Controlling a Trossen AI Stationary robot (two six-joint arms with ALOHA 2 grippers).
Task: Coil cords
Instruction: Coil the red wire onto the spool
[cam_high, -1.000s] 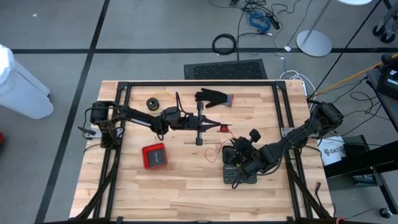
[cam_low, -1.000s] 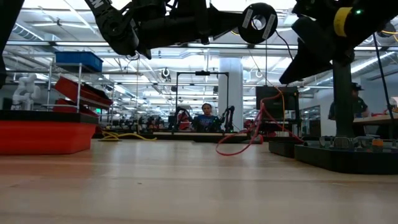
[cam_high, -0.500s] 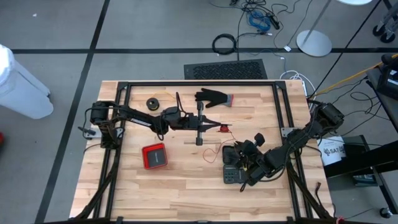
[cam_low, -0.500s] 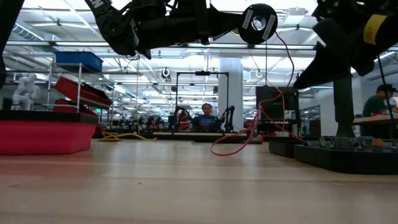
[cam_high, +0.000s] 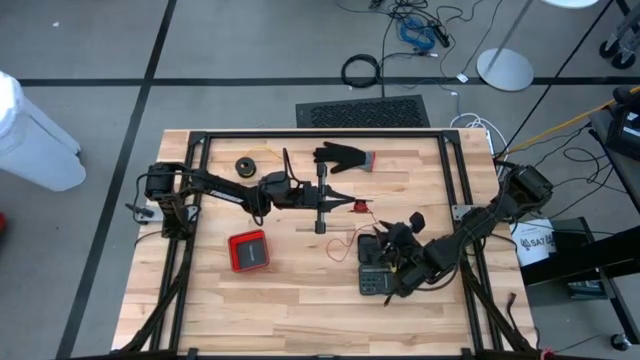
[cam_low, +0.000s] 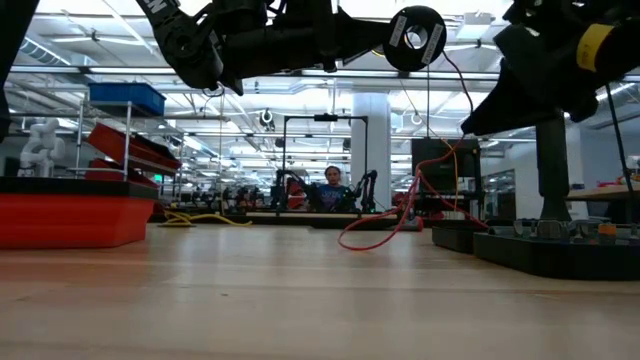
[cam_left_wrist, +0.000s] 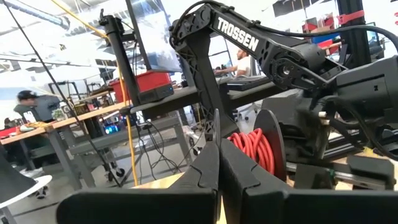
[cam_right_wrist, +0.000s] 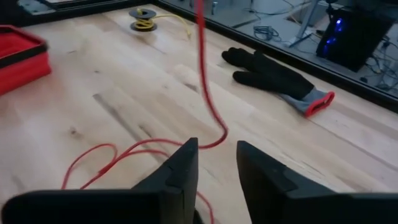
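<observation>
Right jaws: parted by a narrow gap, nothing between them, a hand's width or so above the surface (cam_right_wrist: 93, 81).

Red cord (cam_right_wrist: 208, 93): just ahead of those jaws. Loose loops on the surface directly in front of the tips, then one strand rising steeply out of sight. Thin, light and limp by the look of it; likely to slip through a loose pinch, to kink if pulled hard, and to spring out of shape when slack. Best hold, probably: the single rising strand a little above the loops, not the tangle itself.

Red case (cam_right_wrist: 18, 53): off to one side, well apart from the cord.

Black glove (cam_right_wrist: 273, 74): farther ahead, flat, clear of the cord.

Small reel with yellow wire (cam_right_wrist: 143, 17): farthest ahead, near the surface's edge frame.

Left jaws: pressed together, raised well above the surface. Wound part of the red cord (cam_left_wrist: 252, 146) just beyond the tips, neat turns against a dark disc (cam_left_wrist: 273, 146); cannot tell whether the tips pinch it.
</observation>
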